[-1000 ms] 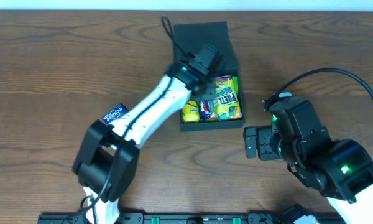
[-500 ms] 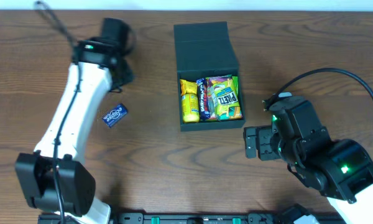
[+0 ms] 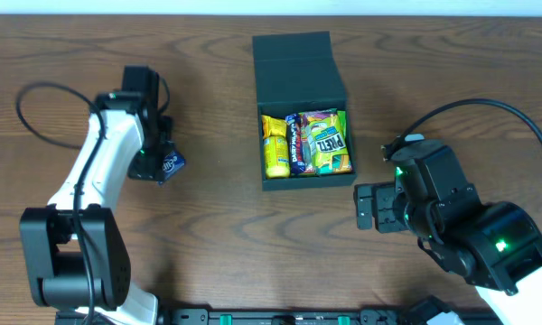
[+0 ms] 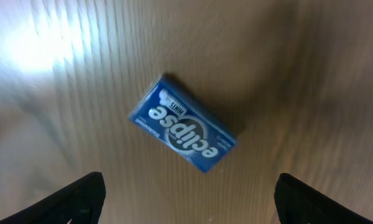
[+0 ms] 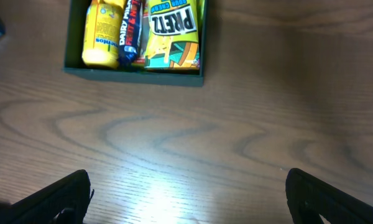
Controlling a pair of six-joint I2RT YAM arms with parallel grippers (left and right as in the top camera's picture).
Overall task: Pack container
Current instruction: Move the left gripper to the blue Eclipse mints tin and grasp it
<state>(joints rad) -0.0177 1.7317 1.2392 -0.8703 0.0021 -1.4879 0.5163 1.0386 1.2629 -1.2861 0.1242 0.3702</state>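
Left gripper [image 4: 189, 196] swings from the box to the mints.
Lower right, the right gripper [image 5: 186, 196] hangs wide open, empty. Mid-left, the left gripper, a second ago over the container [image 3: 298, 68], now hovers spread wide above the blue Eclipse packet [image 4: 182, 123], holding nothing. The container sits upper centre, lid back, with snacks [image 3: 307, 143] inside. The mints are likely next.

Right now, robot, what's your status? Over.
Left end effector open above mint pack. Right end effector open, empty. Container open, part-filled. No obstacle seen.
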